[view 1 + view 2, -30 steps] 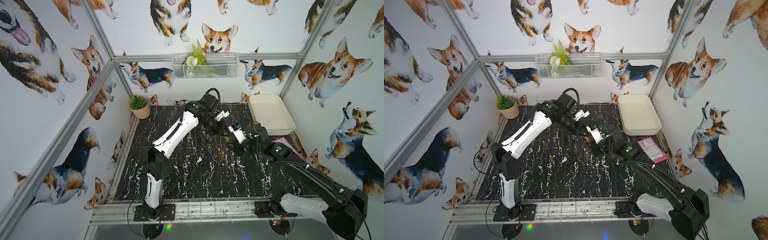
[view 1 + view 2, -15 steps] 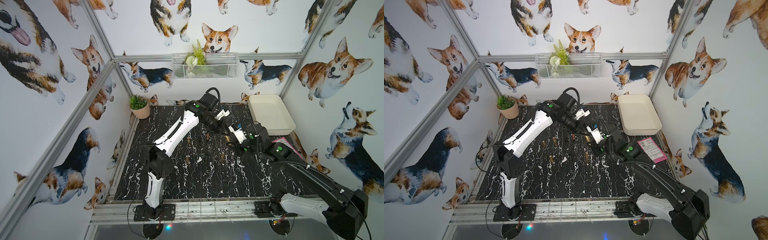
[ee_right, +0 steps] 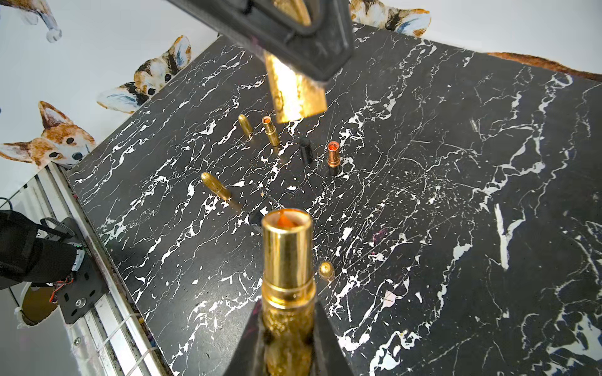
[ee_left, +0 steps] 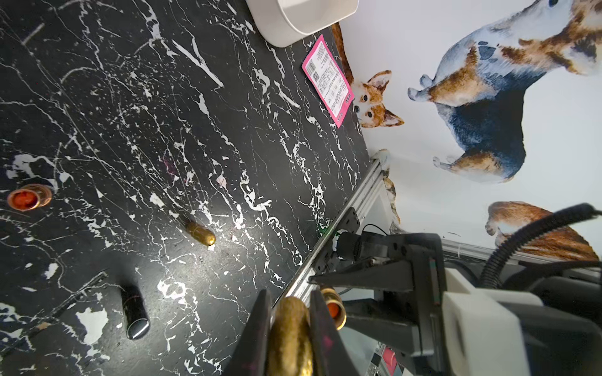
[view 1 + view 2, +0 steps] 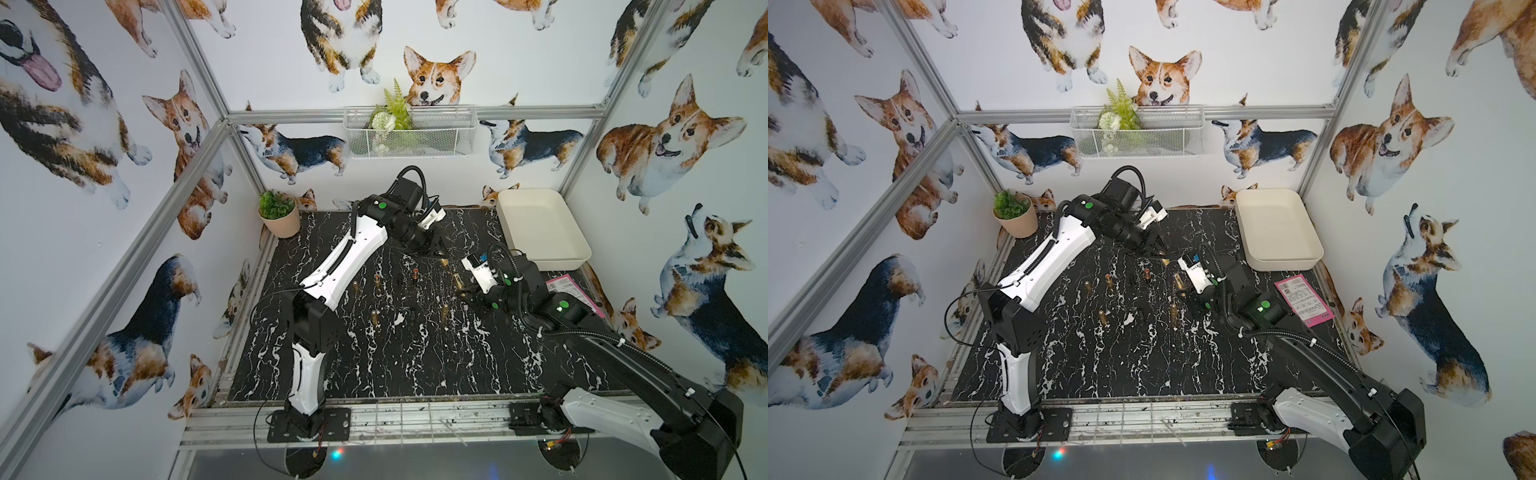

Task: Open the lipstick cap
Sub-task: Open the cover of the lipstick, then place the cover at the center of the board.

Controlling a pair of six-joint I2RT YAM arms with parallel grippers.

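The black marbled table (image 5: pixel 415 365) carries a white tray (image 5: pixel 557 262) at its far right corner. A wire basket (image 5: pixel 440 143) on the back wall holds a fern (image 5: pixel 395 106). A pot (image 5: pixel 284 226) at the far left corner holds a green plant (image 5: pixel 274 203).

Above the table's far right part, the left claw (image 4: pixel 290 294) is clamped on the gold cap (image 3: pixel 294 94) and the right claw (image 3: pixel 287 306) grips the lipstick (image 3: pixel 286 250). The two are apart, and the orange stick shows at the lipstick's open mouth.

The cap's upper end and the lipstick's base are hidden between fingers. In both top views both show as small gold pieces at the claw tips. Loose tubes and caps (image 3: pixel 272 130) lie mid-table.
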